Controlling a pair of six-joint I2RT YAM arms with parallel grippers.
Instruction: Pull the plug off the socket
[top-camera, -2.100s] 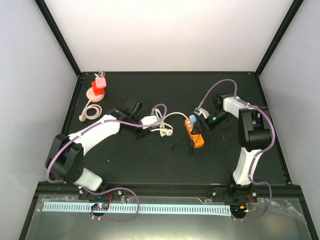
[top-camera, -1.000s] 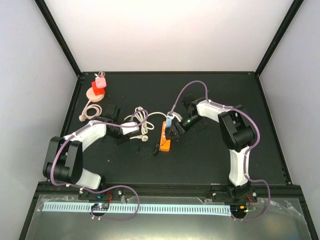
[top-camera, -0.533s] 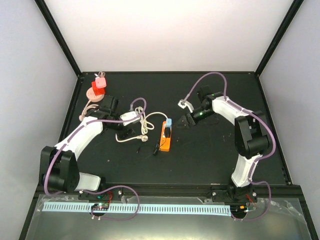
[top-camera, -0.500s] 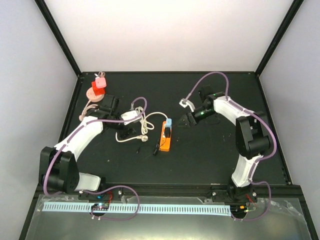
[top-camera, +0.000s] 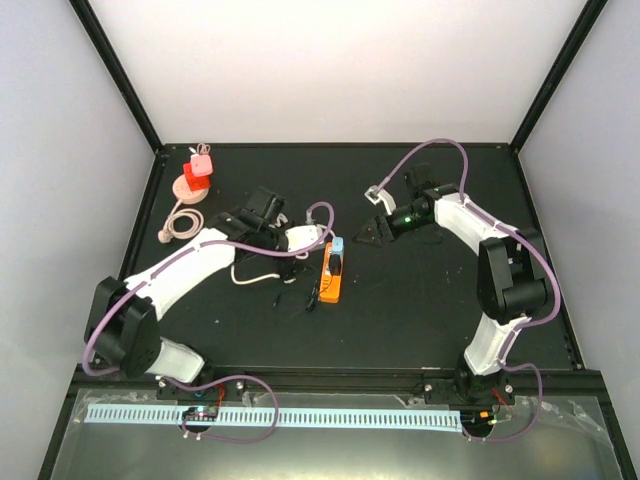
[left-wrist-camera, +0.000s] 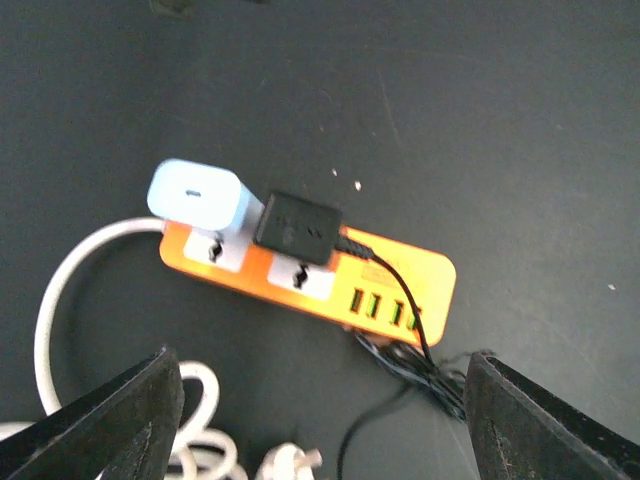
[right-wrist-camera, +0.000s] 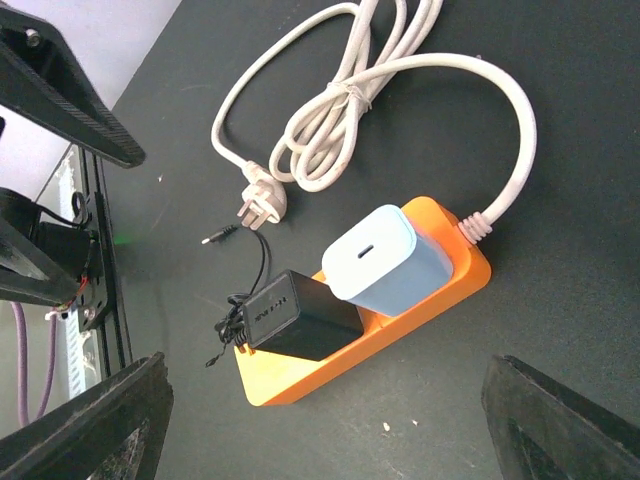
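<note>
An orange power strip (top-camera: 331, 285) lies at the table's middle with a light blue plug (top-camera: 338, 245) and a black adapter (top-camera: 336, 264) seated side by side in its sockets. My left gripper (top-camera: 312, 240) hovers open just left of the strip; in the left wrist view the strip (left-wrist-camera: 420, 285), blue plug (left-wrist-camera: 195, 195) and adapter (left-wrist-camera: 297, 227) lie beyond my gripper (left-wrist-camera: 325, 420). My right gripper (top-camera: 368, 232) stands open a little to the strip's right. Its view shows the strip (right-wrist-camera: 300, 375), blue plug (right-wrist-camera: 385, 260) and adapter (right-wrist-camera: 300, 315) ahead of the gripper (right-wrist-camera: 330, 425), untouched.
The strip's white cord (right-wrist-camera: 340, 110) lies coiled to its left, ending in a loose white wall plug (right-wrist-camera: 262, 205). A thin black wire (left-wrist-camera: 420, 360) is bundled by the strip's near end. A pink reel with a red piece (top-camera: 193, 175) sits at the back left corner.
My left gripper has opened and swung right to the strip, leaving the white cord. My right gripper has drawn back up and to the right, off the strip.
</note>
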